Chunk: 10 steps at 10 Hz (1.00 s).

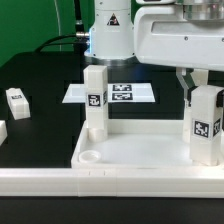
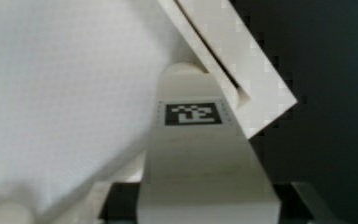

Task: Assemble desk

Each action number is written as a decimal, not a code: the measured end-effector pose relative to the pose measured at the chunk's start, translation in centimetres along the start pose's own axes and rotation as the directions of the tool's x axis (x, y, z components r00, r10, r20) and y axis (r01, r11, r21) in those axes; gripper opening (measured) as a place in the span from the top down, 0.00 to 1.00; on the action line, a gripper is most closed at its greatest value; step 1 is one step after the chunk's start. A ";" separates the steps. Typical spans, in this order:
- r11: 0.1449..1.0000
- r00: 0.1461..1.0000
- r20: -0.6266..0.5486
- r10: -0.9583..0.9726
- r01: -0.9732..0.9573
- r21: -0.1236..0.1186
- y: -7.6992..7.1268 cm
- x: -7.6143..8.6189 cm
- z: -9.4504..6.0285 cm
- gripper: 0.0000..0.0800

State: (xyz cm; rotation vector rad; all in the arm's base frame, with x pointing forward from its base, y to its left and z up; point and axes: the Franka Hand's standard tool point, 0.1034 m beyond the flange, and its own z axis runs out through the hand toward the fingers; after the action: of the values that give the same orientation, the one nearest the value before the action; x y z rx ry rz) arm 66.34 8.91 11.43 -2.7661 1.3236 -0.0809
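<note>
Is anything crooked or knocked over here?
Nothing stands out. The free legs and the gripped leg all stand upright in the tabletop; the gripper holds the gripped leg.

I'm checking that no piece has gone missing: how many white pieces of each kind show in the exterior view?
Tabletop: 1
Legs standing upright on it: 3
Small white blocks at the exterior view's left: 2, one cut off by the picture's edge
Marker board: 1
Total: 7
</note>
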 end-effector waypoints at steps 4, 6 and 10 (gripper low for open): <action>0.960 0.960 0.009 0.281 -0.281 0.001 0.0 0.0 0.0 0.64; 0.916 0.916 0.010 0.401 -0.401 -0.001 0.1 0.0 0.0 0.64; 0.942 0.942 0.010 0.337 -0.337 -0.003 0.1 -0.1 0.1 0.28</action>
State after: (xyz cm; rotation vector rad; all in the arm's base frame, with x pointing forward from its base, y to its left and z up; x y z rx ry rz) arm 66.23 8.90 11.36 -2.4914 1.7703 -0.0454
